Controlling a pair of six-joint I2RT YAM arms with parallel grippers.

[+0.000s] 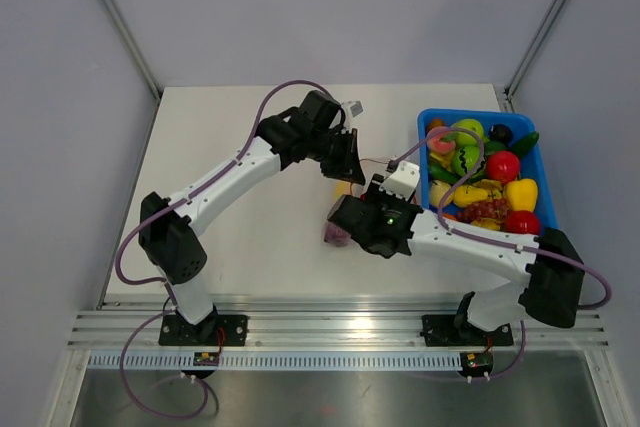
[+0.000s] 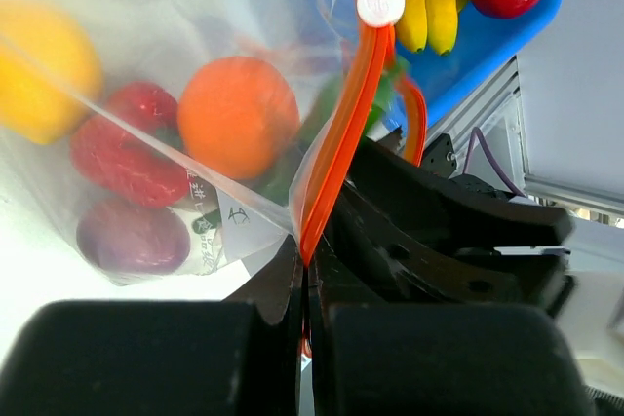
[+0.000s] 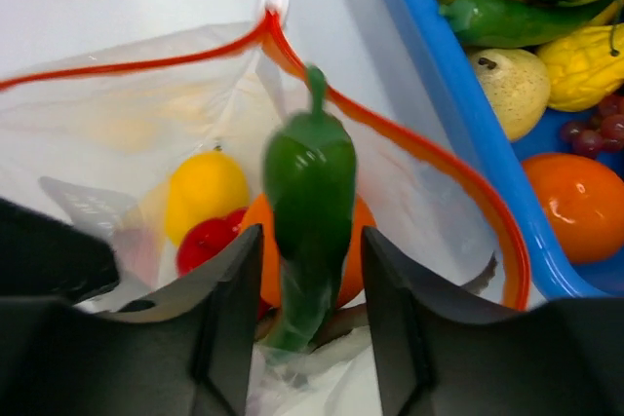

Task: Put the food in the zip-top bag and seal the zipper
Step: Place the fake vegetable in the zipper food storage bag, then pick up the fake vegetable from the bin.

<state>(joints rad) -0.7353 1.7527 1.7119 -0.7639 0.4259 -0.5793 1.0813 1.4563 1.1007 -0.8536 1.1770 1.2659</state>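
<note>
The clear zip-top bag lies open-mouthed between the arms, its orange-red zipper curving round the mouth. Inside lie a yellow fruit, a red one, an orange and a purple piece. A green pepper, blurred, stands in the mouth between my right gripper's fingers, which stand apart from it on both sides: open. My left gripper is shut on the zipper at one end of the mouth. In the top view the bag is mostly hidden under both grippers.
A blue bin at the right holds several more toy fruits and vegetables, close beside the bag's mouth. A white slider tab sits at the zipper's far end. Grey walls enclose the table on three sides.
</note>
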